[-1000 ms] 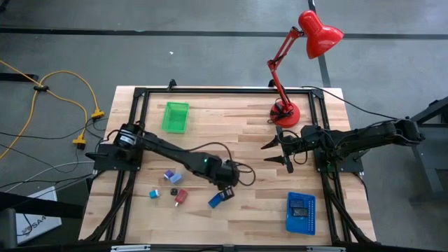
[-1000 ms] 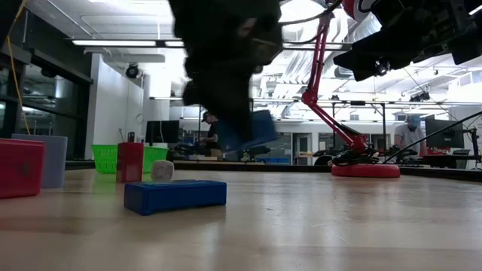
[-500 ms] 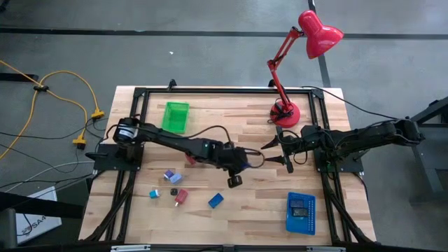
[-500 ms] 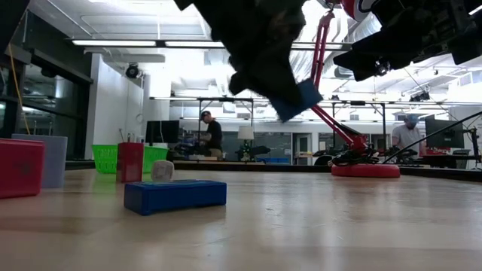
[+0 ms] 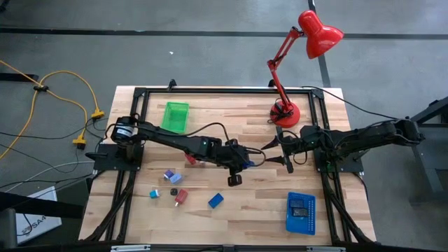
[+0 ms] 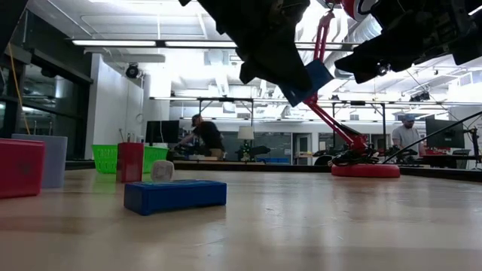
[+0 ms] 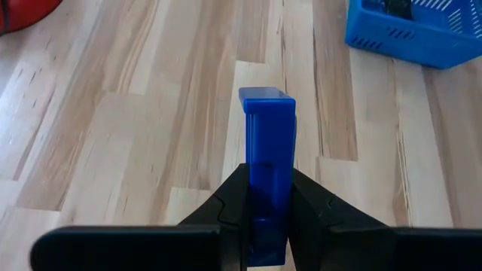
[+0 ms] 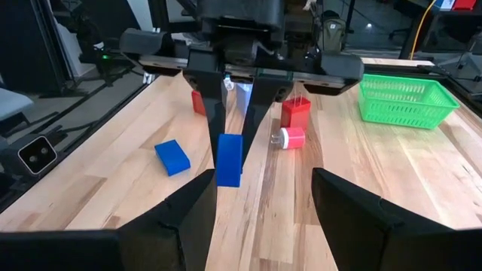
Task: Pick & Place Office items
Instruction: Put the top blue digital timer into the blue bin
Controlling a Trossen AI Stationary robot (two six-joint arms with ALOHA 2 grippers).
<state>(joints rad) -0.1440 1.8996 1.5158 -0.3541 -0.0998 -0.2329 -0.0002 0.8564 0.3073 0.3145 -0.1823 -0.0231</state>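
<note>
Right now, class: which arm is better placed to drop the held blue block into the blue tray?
Left: its gripper already clamps the blue block aloft. The right gripper waits open, empty.

I hold a blue block (image 6: 315, 80) in my left gripper (image 6: 305, 81) above the table (image 6: 316, 226); a flat blue block (image 6: 175, 196), red blocks and a red lamp (image 6: 354, 154) stand below
</note>
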